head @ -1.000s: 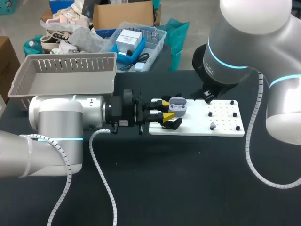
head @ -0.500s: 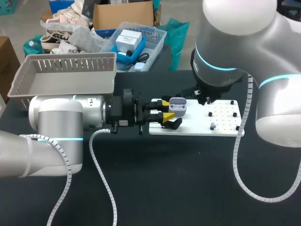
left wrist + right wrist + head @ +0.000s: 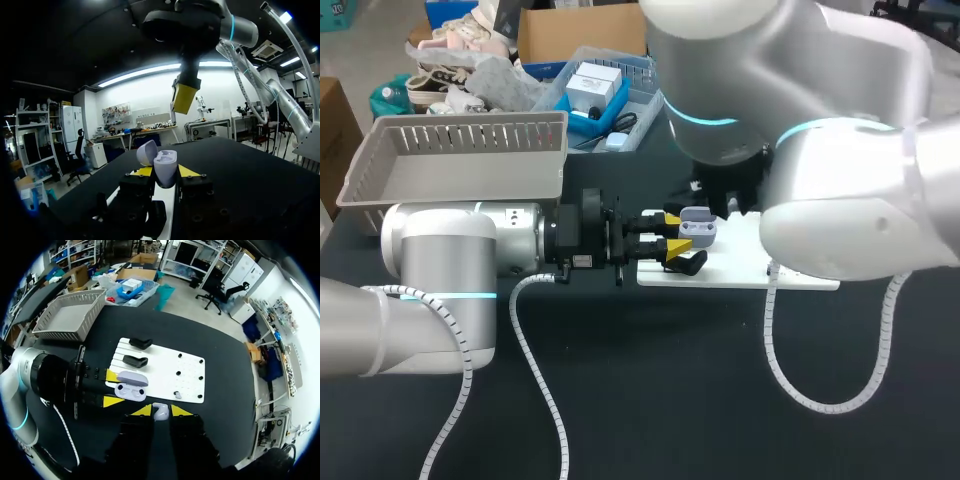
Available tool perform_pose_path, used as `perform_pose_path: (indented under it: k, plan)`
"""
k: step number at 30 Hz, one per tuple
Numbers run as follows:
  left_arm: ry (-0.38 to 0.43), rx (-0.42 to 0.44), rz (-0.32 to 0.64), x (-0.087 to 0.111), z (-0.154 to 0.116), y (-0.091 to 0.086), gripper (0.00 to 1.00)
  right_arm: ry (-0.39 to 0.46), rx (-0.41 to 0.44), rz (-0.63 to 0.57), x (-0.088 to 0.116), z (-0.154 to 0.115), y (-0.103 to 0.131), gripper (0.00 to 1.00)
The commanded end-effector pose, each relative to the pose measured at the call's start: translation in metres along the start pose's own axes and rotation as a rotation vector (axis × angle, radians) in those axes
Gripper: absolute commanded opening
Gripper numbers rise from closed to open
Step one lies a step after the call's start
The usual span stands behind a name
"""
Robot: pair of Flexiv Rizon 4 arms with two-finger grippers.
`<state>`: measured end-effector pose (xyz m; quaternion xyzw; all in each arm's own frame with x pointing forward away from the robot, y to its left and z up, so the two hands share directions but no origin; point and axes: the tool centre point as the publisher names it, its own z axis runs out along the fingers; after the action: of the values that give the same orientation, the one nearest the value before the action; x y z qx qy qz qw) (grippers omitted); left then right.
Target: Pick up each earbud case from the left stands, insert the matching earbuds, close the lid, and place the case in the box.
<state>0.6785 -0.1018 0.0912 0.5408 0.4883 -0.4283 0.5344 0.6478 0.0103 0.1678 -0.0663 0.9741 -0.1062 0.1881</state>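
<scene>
My left gripper [image 3: 674, 232] lies level over the left end of the white board [image 3: 720, 272], shut on a lilac earbud case [image 3: 698, 230] whose lid stands open. The left wrist view shows that case [image 3: 165, 165] upright between the yellow tips, with the lid [image 3: 146, 151] tipped back. From above, in the right wrist view, the open case [image 3: 131, 385] sits ahead of my right gripper [image 3: 161, 410], which is shut on a small pale earbud [image 3: 160, 414]. Another earbud [image 3: 177, 395] rests on the board. In the head view my right arm [image 3: 800, 150] partly hides its own gripper.
Two black stands [image 3: 140, 343] [image 3: 135, 361] sit at the board's left end, close to the held case. Small black pegs [image 3: 179, 373] dot the board. A grey slatted basket [image 3: 470, 160] stands at the table's back left.
My right arm has swung left across the board and now hangs over the held case, covering the right side of the board in the head view. The left arm and the case have stayed still.
</scene>
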Motion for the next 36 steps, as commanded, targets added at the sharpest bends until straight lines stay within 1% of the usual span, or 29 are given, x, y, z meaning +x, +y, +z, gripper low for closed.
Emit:
perform_pose_path:
  k: [1, 24, 28, 30, 32, 33, 36]
  plan:
    - [-0.002, 0.0, 0.001, 0.001, 0.0, 0.0, 0.0, 0.026, 0.053, 0.002, -0.005, 0.003, 0.008, 0.0]
    - [-0.002, 0.0, 0.001, 0.001, 0.0, 0.0, 0.0, 0.027, 0.053, 0.001, -0.005, 0.004, 0.009, 0.0]
    - [-0.002, 0.0, 0.001, 0.001, 0.0, 0.0, 0.0, 0.039, 0.07, 0.054, -0.008, 0.007, 0.005, 0.0]
    - [-0.002, 0.0, 0.001, 0.001, 0.0, 0.0, 0.0, 0.046, 0.095, 0.074, -0.008, 0.004, 0.002, 0.0]
    - [-0.002, 0.0, 0.001, 0.001, 0.0, 0.0, 0.0, 0.055, 0.096, 0.1, -0.01, 0.0, -0.001, 0.0]
    - [-0.002, 0.0, 0.001, 0.001, 0.0, 0.0, 0.0, 0.056, 0.114, 0.113, -0.012, -0.001, -0.002, 0.0]
    - [-0.002, 0.0, 0.001, 0.001, 0.0, 0.0, 0.0, 0.067, 0.122, 0.132, -0.013, -0.007, -0.001, 0.0]
